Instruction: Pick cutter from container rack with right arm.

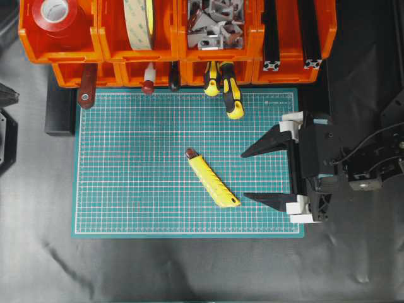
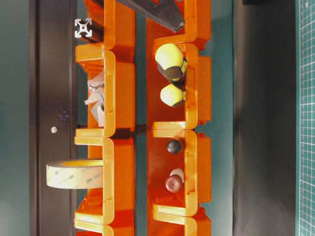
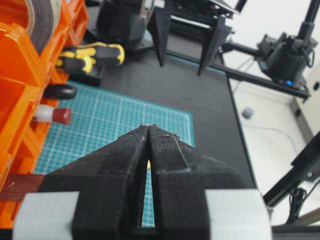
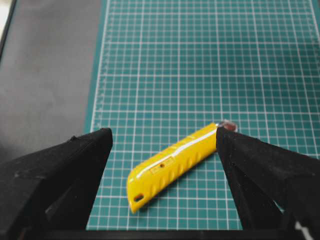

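Orange bins of the container rack (image 1: 113, 53) run along the far edge of the green cutting mat (image 1: 126, 164) on the black bench (image 1: 189, 271). From the left, the upper bins hold a red tape roll (image 1: 55, 12), a beige roll of double-sided tape (image 1: 140, 22) printed "3M" along its edge in the table-level view, grey metal brackets (image 1: 214, 22) and black aluminium profiles (image 1: 291, 31). Below them, dark red handles (image 1: 86, 88) and two yellow-and-black screwdriver handles (image 1: 227, 85) jut over the mat. The left gripper (image 3: 149, 131), just visible at the left edge of the overhead view, has its fingers pressed together and empty. Near the mat's middle the yellow cutter (image 1: 211, 178) lies flat and diagonal, dark end toward the rack. The right gripper (image 1: 252, 174) stands just right of it, fingers wide apart, holding nothing.
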### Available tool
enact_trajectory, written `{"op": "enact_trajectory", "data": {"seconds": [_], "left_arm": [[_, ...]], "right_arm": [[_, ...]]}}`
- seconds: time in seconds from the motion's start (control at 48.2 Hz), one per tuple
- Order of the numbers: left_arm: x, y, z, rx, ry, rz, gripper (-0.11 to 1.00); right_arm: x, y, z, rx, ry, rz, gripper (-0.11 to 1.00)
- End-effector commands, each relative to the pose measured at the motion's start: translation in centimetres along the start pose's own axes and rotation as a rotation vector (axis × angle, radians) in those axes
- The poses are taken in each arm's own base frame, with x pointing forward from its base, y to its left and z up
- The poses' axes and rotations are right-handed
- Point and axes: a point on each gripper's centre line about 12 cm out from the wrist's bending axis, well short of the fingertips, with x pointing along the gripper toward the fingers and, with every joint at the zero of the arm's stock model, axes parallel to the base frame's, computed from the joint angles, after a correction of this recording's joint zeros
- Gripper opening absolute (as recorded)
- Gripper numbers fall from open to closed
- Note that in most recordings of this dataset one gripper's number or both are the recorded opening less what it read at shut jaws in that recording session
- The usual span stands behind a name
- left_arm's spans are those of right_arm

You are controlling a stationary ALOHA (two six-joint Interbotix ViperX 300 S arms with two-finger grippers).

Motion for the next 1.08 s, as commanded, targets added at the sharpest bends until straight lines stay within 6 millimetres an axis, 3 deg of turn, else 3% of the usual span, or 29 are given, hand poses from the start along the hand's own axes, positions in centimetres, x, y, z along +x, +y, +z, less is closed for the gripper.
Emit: {"op": "enact_trajectory", "data": {"seconds": [0.0, 0.768, 1.059], "left_arm": [[-0.1, -0.2, 1.0, 0.007, -0.026, -0.004, 0.00], [-0.2, -0.5, 1.0, 0.017, -0.028, -0.019, 0.00], [-1.3, -0.7, 1.5, 0.054, -0.031, -0.025, 0.00]], "right_arm": [[-0.2, 0.1, 0.8, 0.005, -0.023, 0.010, 0.80], [0.1, 0.1, 0.6, 0.008, -0.008, -0.007, 0.80], [0.1, -0.3, 0.2, 0.011, 0.005, -0.028, 0.80]]}}
